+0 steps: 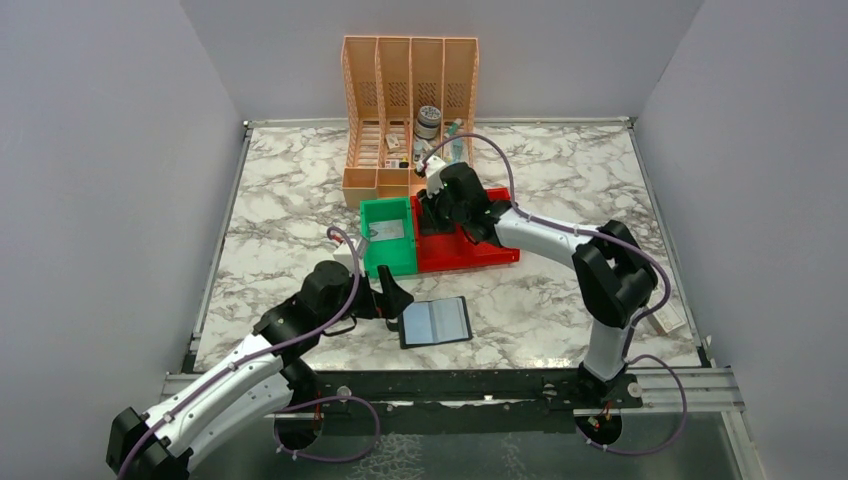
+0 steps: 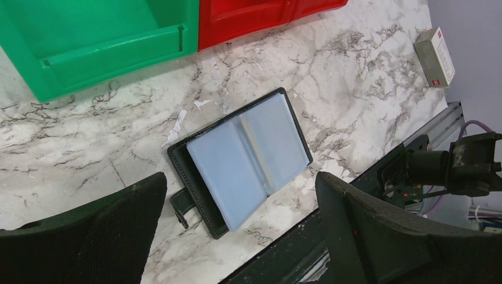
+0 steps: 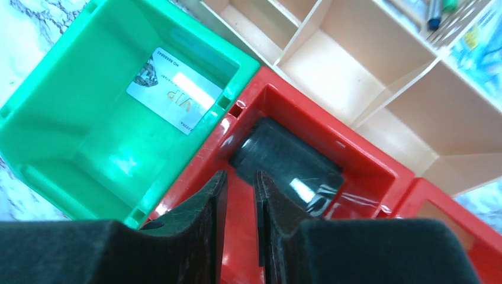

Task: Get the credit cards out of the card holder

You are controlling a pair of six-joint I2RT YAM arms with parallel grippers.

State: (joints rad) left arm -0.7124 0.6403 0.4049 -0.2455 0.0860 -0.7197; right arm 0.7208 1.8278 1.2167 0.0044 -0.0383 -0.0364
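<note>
One card is out: a pale card [image 3: 173, 97] lies in the green bin [image 3: 71, 154] and a thick black object in the red bin [image 3: 361, 177] to its right. Your right claw [image 3: 240, 177] hangs over the red bin, fingers almost together with a thin empty slit. Your left claw [image 1: 397, 302] is spread wide at the left edge of the holder [image 2: 245, 157], which lies open on the near table. You cannot tell whether its blue pockets hide another card; a pale strip at the fold may be one.

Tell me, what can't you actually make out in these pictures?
- Whether the card holder is empty: left wrist view, its pale sleeves hide any contents.
- Part of the floor of the red bin: top view, the right gripper covers it.
- Label on the small box: left wrist view, print too small.
</note>
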